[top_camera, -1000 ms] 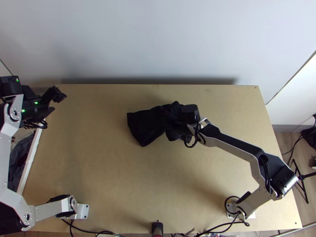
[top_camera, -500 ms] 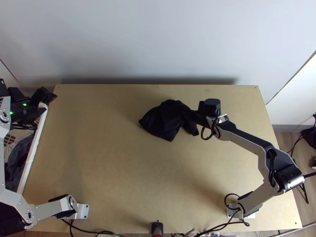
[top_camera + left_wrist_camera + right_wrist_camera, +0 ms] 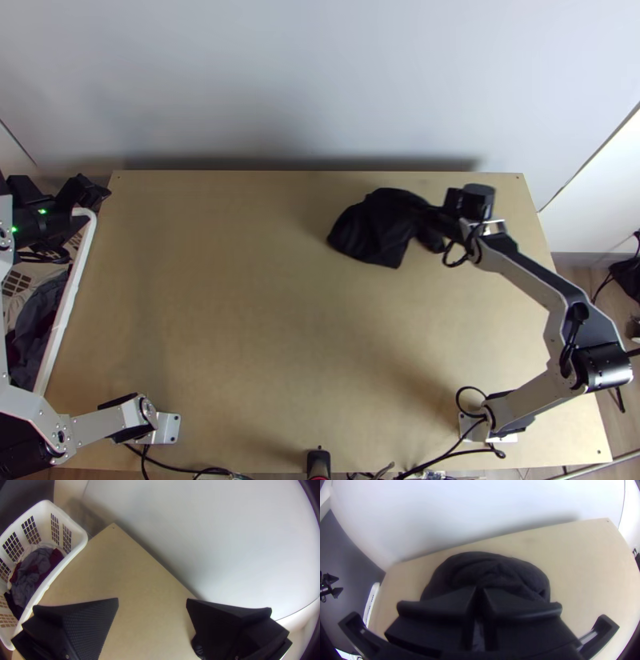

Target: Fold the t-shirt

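Note:
A black t-shirt (image 3: 380, 228) lies bunched on the back of the table, right of the middle; its right part reaches up to my right gripper (image 3: 450, 218). In the right wrist view the dark shirt (image 3: 493, 570) bulges beyond my right gripper (image 3: 480, 591), whose fingers are closed together on the cloth. Which part of the shirt they hold I cannot tell. At the far left, over the basket's edge, my left gripper (image 3: 90, 210) stands open; in the left wrist view my left gripper (image 3: 152, 601) has a wide gap with bare table behind it.
A white laundry basket (image 3: 68, 561) with grey, dark red and black clothes stands along the table's left edge. A pale wall (image 3: 320, 80) rises behind the table (image 3: 240, 360). Cables (image 3: 448, 464) run along the near edge.
My right gripper has moved right and slightly toward the back, drawing the shirt along with it. My left gripper has shifted a little to the left.

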